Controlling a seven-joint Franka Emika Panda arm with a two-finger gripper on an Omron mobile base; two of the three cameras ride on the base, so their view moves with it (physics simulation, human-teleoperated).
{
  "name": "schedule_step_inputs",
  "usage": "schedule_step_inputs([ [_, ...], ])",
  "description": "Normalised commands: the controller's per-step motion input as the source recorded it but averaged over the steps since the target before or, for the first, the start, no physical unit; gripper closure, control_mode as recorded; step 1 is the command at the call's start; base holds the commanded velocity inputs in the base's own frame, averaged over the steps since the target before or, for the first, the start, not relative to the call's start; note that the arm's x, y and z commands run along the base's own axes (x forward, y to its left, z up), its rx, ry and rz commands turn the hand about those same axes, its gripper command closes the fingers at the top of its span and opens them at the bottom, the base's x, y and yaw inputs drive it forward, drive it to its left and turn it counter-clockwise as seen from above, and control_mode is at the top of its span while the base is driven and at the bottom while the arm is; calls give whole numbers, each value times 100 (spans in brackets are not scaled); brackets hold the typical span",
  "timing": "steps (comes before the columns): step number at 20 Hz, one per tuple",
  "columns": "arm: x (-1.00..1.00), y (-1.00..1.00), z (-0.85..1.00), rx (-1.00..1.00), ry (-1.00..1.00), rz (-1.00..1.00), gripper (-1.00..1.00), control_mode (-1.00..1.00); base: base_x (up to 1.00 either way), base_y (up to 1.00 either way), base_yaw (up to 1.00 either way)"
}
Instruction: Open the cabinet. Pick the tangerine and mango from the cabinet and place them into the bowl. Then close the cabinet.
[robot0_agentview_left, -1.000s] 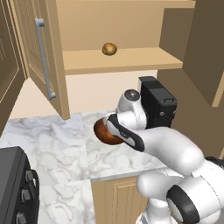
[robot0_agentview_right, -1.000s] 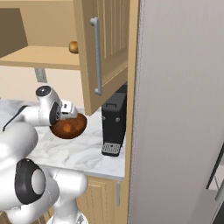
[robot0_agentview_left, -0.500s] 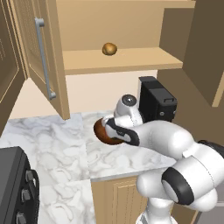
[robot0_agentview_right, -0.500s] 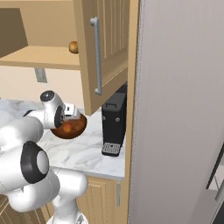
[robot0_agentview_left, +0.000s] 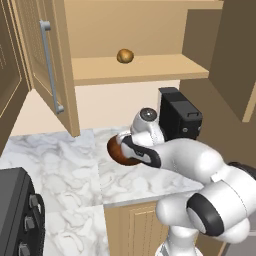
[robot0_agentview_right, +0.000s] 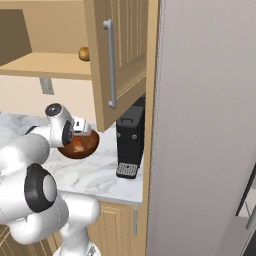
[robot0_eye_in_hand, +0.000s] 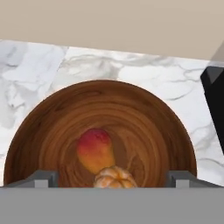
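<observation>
Spread wide, the claw (robot0_eye_in_hand: 112, 179) hung directly over the bowl (robot0_eye_in_hand: 52, 131), its two finger tips (robot0_eye_in_hand: 41, 178) standing far apart near the bowl's opposite rims and gripping nothing. Inside the bowl lay the mango (robot0_eye_in_hand: 95, 149), red at one end and yellow-orange at the other, near the middle of the wooden floor, with the tangerine (robot0_eye_in_hand: 114, 178) touching its yellow end, directly below the claw.

The bowl (robot0_agentview_left: 116, 150) stood on the marble tabletop (robot0_agentview_left: 60, 160), partly covered by the white arm's wrist in the left base view; in the right base view the bowl (robot0_agentview_right: 82, 147) showed just under that wrist. A black coffee machine (robot0_agentview_right: 130, 142) stood on the tabletop just beside the bowl, toward the tall grey panel (robot0_agentview_right: 200, 125).

Above the bowl hung the cabinet (robot0_agentview_left: 135, 67), both of its doors swung open: one door (robot0_agentview_left: 47, 60) with its silver bar handle (robot0_agentview_left: 50, 65) stood out to one side of the bowl, and the other door (robot0_agentview_right: 117, 55) stood over the coffee machine. On the cabinet's shelf (robot0_agentview_left: 140, 69), well above the bowl, sat a small round brownish-yellow thing (robot0_agentview_left: 125, 56); what it was could not be told.
</observation>
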Motion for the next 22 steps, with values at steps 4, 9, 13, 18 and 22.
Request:
schedule_step_inputs([
  [4, -34, 0, 85, 0, -12, 0, -100, -100, 0, 0, 0],
  [9, -78, 0, 96, 0, -24, 3, -100, -100, 0, 0, 0],
  [13, -100, 0, 96, 0, -29, 6, -100, -100, 0, 0, 0],
  [18, -98, 0, 100, 0, -33, 11, -100, -100, 0, 0, 0],
  [22, -100, 0, 100, 0, -36, 17, -100, -100, 0, 0, 0],
])
